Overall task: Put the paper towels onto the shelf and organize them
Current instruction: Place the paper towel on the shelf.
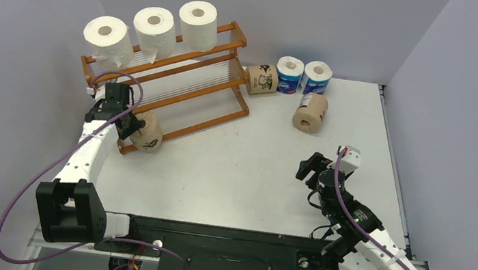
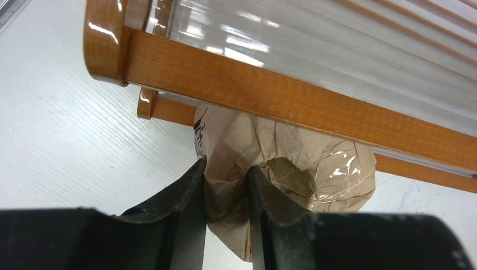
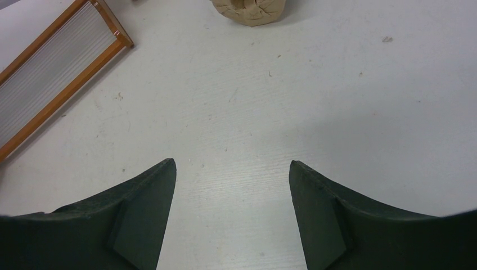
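**Left gripper (image 1: pixel 129 123).** The jaws pinch the wall of a brown roll (image 1: pixel 147 133). In the wrist view one finger (image 2: pixel 188 216) presses the outside of the wrapper and the other sits in the hollow core. This hold probably suits a soft roll better than squeezing its full width. The roll is at the 9 o'clock side of the table (image 1: pixel 239 169), against the near left end of the shelf (image 1: pixel 188 77), partly under a wooden rail (image 2: pixel 281 93). It is judged to be going to a lower tier.

**Shelf.** Three white rolls (image 1: pixel 155 26) line the top tier, which suggests sorting by kind.

**Right gripper (image 1: pixel 310 166).** The jaws are spread and empty above bare table at 4 o'clock, clear of the left arm.

**Remaining stock.** At 1 o'clock are two blue-and-white rolls (image 1: pixel 290 74), a brown roll on its side (image 1: pixel 261 80) and another brown roll (image 1: pixel 310 112).
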Robot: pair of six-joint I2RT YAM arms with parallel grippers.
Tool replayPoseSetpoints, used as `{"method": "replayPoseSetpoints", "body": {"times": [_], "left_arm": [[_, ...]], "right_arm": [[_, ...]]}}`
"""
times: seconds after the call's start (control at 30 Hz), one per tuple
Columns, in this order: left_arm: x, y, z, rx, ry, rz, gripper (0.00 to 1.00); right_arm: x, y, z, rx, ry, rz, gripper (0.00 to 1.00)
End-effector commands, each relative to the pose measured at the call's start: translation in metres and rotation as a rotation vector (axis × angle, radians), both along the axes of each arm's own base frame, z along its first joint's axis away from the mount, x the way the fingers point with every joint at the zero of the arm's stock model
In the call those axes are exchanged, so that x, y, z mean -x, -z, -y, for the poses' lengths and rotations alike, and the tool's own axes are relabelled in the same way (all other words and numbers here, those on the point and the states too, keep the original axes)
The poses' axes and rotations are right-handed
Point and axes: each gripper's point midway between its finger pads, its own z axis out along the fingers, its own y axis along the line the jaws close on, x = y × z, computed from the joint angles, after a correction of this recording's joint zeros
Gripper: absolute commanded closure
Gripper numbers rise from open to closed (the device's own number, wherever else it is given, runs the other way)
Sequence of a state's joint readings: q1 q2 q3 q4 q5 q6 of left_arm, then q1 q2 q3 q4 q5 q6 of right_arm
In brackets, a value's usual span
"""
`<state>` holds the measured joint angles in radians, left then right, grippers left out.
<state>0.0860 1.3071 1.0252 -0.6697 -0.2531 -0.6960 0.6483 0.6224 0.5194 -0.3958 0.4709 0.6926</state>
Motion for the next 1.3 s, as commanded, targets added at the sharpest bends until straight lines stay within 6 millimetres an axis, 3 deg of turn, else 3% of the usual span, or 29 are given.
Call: {"method": "replayPoseSetpoints", "body": {"times": [0.0, 0.4, 0.93, 1.1, 1.27], "left_arm": [[-0.011, -0.025, -0.012, -0.012, -0.059, 0.11, 0.86], [-0.008, -0.009, -0.022, 0.016, -0.164, 0.132, 0.83], [-0.015, -0.033, -0.037, 0.014, -0.264, 0.263, 0.82], [-0.017, -0.025, -0.037, 0.023, -0.266, 0.25, 0.74], [-0.018, -0.018, -0.035, 0.034, -0.258, 0.233, 0.57]], "right_arm": [[-0.005, -0.007, -0.002, -0.02, -0.001, 0.034, 0.31], [-0.003, -0.005, -0.003, -0.019, -0.009, 0.029, 0.31], [-0.003, -0.003, -0.002, -0.014, -0.005, 0.026, 0.31], [-0.002, -0.001, -0.001, -0.014, -0.004, 0.025, 0.31], [-0.002, -0.002, -0.001, -0.014, -0.005, 0.027, 0.31]]}}
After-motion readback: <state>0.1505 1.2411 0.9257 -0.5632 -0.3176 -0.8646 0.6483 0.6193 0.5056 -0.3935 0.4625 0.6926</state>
